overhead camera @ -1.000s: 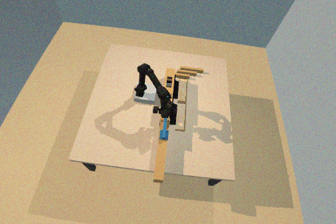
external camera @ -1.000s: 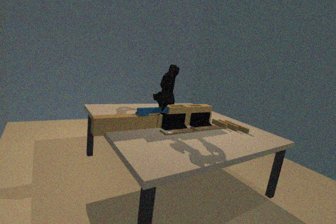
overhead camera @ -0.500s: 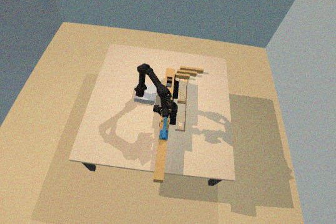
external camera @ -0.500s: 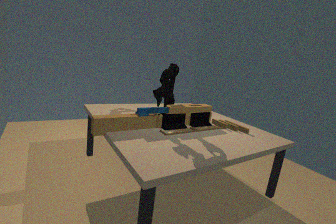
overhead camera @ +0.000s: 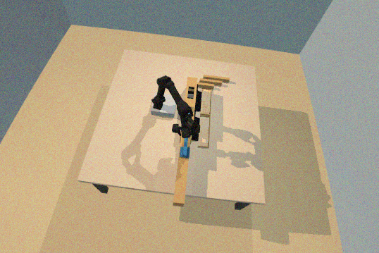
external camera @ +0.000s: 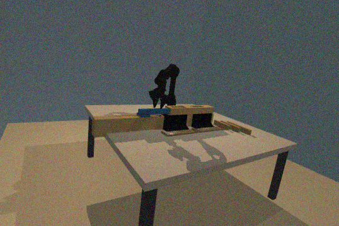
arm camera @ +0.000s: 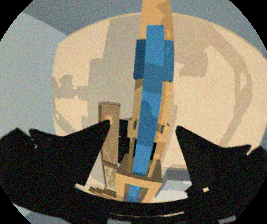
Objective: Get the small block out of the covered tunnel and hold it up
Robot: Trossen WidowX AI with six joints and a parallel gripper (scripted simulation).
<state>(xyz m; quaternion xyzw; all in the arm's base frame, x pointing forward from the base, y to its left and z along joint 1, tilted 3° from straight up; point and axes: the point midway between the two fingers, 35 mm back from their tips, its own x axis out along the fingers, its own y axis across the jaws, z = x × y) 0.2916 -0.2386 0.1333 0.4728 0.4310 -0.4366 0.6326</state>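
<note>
The covered wooden tunnel [overhead camera: 192,80] [external camera: 201,109] [arm camera: 153,186] stands on the table, with openings in its top and side. The blue handle [overhead camera: 184,151] [external camera: 153,111] [arm camera: 149,107] of the cage sticks out of its near end and lies along the wooden rail, with a wider crosspiece at its outer end. Some blue shows through a top opening in the wrist view. My gripper [external camera: 158,107] [arm camera: 144,125] is open and empty, just above the handle near the tunnel mouth, with one finger on each side in the wrist view. I cannot make out the block.
The wooden rail [overhead camera: 180,180] [external camera: 126,126] runs from the tunnel past the table edge. Flat framed panels [overhead camera: 205,132] lie beside the tunnel. Loose wooden rods [overhead camera: 217,79] [external camera: 234,126] lie beyond its far end. A grey box [overhead camera: 163,111] is at the arm's base.
</note>
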